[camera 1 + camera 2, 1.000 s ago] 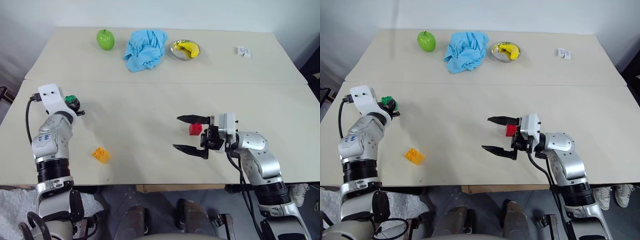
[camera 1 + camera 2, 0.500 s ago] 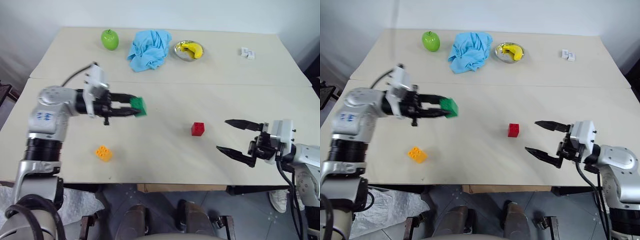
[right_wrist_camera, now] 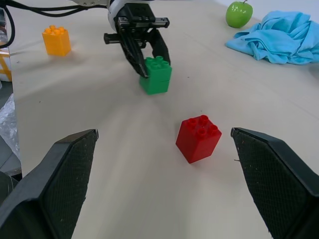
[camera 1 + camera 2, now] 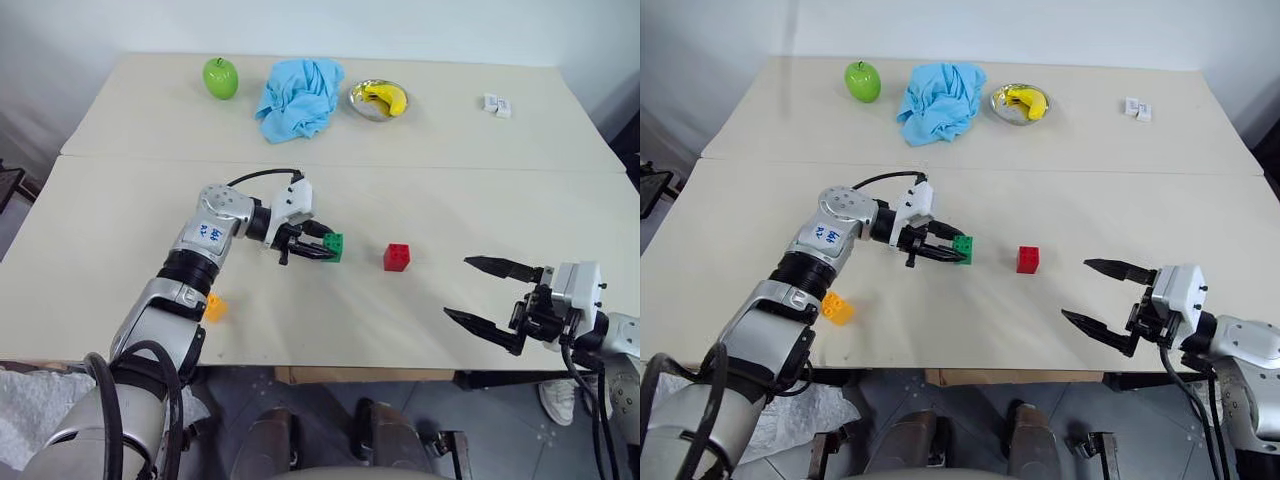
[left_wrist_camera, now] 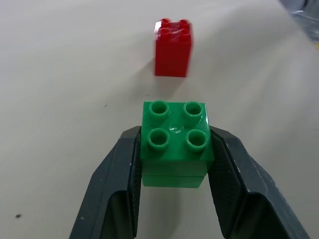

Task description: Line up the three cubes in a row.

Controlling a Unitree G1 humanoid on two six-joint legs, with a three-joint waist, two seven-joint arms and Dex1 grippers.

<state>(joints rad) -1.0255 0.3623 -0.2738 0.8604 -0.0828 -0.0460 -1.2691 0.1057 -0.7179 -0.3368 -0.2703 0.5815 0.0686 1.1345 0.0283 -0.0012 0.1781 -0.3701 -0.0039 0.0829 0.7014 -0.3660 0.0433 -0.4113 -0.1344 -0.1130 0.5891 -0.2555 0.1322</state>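
My left hand (image 4: 322, 249) grips the green cube (image 4: 333, 246) between its black fingers, studs up, just to the left of the red cube (image 4: 396, 257), which stands alone on the desk (image 4: 480, 200). From the red cube, the orange-yellow cube (image 4: 837, 308) lies well to the left and nearer the desk's front edge, beside my left forearm. My right hand (image 4: 492, 303) hangs wide open and empty to the right of the red cube, near the front edge. Far behind the red cube sit a green apple (image 4: 221, 77), a crumpled blue cloth (image 4: 297, 94) and a bowl with a banana (image 4: 379, 99).
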